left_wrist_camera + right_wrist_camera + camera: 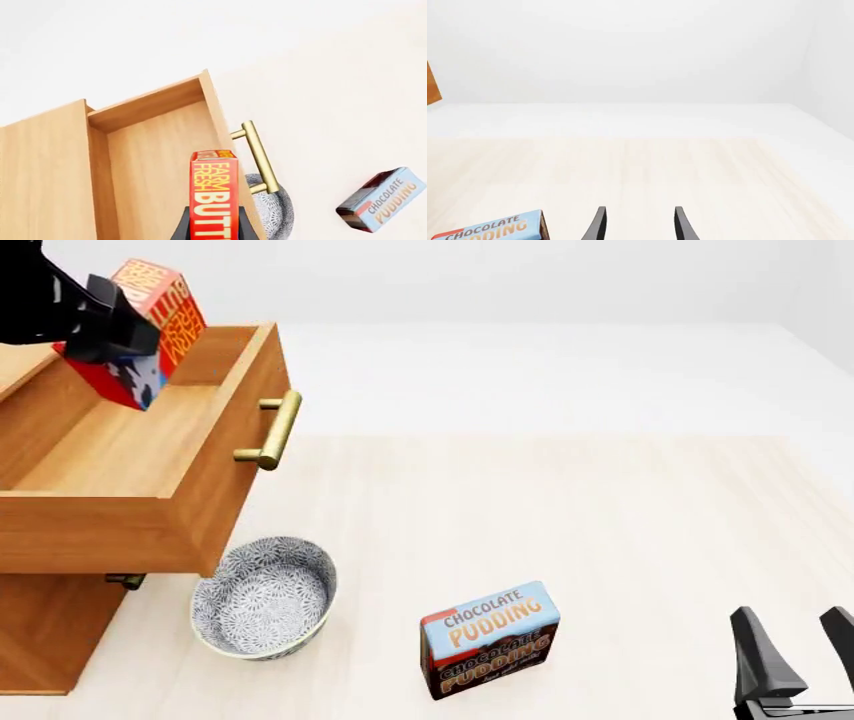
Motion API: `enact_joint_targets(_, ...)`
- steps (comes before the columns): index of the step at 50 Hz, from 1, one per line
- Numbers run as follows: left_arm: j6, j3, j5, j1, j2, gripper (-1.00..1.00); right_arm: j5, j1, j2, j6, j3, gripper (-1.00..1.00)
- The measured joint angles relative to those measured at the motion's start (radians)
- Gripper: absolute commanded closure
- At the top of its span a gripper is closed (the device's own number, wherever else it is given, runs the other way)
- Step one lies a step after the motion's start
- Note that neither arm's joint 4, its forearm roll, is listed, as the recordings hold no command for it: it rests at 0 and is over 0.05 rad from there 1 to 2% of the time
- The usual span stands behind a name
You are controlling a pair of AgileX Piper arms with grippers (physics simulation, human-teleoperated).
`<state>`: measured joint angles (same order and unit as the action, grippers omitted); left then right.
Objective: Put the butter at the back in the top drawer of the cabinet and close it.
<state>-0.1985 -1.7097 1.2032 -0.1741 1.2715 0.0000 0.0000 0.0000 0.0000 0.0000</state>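
The butter [150,335] is a red-orange box with white lettering, held tilted in the air over the open top drawer [120,450] of the cabinet [47,625]. My left gripper [114,330] is shut on the butter [213,195], whose long side points into the wooden drawer [160,165] below. The drawer is pulled far out, its brass handle [271,430] facing right. At the front right corner of the table my right gripper [801,645] stands open, with nothing between its fingers [597,225].
A patterned grey bowl [260,598] sits on the table just below the drawer front. A blue-and-brown chocolate pudding box [490,638] stands right of it. The pale table [601,520] stretches off to the right and back.
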Motion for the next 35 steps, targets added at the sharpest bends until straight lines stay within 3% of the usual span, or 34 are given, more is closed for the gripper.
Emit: enact_joint_targets(35, -0.037, 0.179, -0.12, 0.134, -0.003, 1.0, 0.0, 0.0, 0.0, 0.0, 0.0, -1.0)
